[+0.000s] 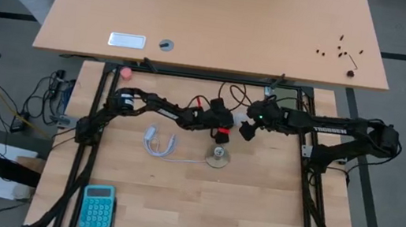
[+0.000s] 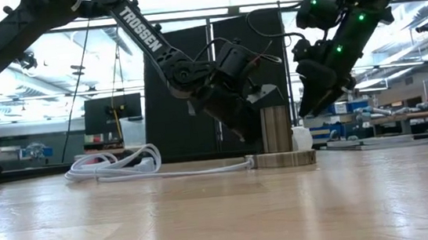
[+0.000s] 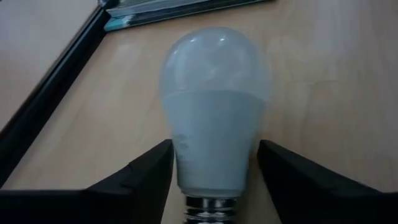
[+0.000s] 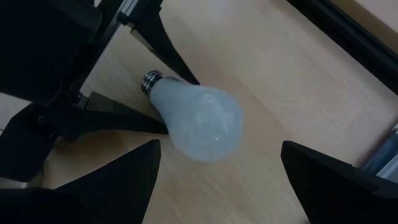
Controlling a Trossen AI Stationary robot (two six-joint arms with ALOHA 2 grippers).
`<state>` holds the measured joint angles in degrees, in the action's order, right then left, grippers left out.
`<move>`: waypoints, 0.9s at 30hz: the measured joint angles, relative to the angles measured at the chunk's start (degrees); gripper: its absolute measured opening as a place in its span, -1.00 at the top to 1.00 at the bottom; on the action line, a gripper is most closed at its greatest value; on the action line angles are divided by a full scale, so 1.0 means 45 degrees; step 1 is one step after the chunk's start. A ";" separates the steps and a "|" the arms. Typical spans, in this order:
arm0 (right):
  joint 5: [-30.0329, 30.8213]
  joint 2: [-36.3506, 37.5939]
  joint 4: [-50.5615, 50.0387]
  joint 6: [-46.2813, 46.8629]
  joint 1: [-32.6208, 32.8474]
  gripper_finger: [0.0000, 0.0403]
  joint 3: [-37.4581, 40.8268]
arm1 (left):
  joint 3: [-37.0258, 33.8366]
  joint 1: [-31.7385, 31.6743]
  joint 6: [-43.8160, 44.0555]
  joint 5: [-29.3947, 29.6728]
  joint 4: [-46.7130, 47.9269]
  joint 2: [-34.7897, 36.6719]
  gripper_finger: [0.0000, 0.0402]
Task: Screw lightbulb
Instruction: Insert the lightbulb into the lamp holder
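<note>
The lightbulb (image 3: 214,106) lies on its side on the wooden table (image 1: 253,208) between the fingers of the left gripper (image 3: 214,180), which flank its neck (whether they grip it, I cannot tell). The right gripper (image 4: 221,180) hovers spread wide above the globe. The metal socket disc (image 1: 217,158) and white cord (image 1: 160,146) sit nearby.

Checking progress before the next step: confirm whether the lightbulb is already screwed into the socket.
No, the lightbulb lies on the table, its screw base bare.
</note>
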<state>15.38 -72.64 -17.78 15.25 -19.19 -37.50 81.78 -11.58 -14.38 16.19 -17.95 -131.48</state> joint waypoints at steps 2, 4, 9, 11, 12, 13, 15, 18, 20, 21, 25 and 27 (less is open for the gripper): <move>0.0000 0.0015 0.0005 0.0001 0.0002 -0.71 0.0000 | -0.0003 0.0010 0.0002 -0.0054 -0.0031 -0.0010 -0.15; -0.0005 0.0015 -0.0033 0.0014 0.0002 -0.71 0.0000 | -0.0010 0.0015 0.0215 -0.0130 -0.0016 -0.0010 -0.07; 0.0005 0.0042 -0.0070 0.0155 0.0090 -0.71 0.0000 | -0.0010 0.0020 0.0755 -0.0243 0.0004 -0.0015 0.12; 0.0024 0.0116 -0.0126 0.0248 0.0162 -0.71 0.0000 | -0.0010 0.0020 0.1081 -0.0288 0.0032 -0.0015 0.17; 0.0088 0.0190 -0.0230 0.0248 0.0193 -0.71 0.0000 | -0.0010 0.0020 0.1261 -0.0300 0.0032 -0.0015 0.19; 0.0281 0.0286 -0.0316 0.0253 0.0263 -0.71 0.0000 | -0.0010 0.0020 0.1322 -0.0306 0.0037 -0.0015 0.20; 0.0671 0.0535 -0.0389 0.0262 0.0386 -0.71 0.0000 | -0.0007 0.0020 0.1333 -0.0306 0.0105 0.0027 0.20; 0.0919 0.1187 -0.0422 0.0289 0.0608 -0.71 0.0000 | 0.0096 0.0025 0.1338 -0.0280 0.0238 0.0200 0.21; 0.1190 0.1706 -0.0474 0.0350 0.0798 -0.71 0.0000 | 0.0282 0.0025 0.1338 -0.0232 0.0102 0.0386 0.21; 0.1374 0.1993 -0.0602 0.0391 0.0905 -0.71 0.0000 | 0.0273 0.0025 0.1338 -0.0225 0.0213 0.0620 0.21; 0.2404 0.3061 -0.0991 0.0659 0.1445 -0.71 0.0000 | 0.0280 0.0082 0.1331 -0.0210 0.0083 0.1218 0.21; 0.2865 0.3607 -0.1087 0.0845 0.1794 -0.71 0.0000 | 0.0271 0.0153 0.1333 -0.0204 0.0234 0.1561 0.21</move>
<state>28.27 -56.41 -22.67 19.05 -11.12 -37.50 83.00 -10.89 -8.38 15.27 -16.90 -124.46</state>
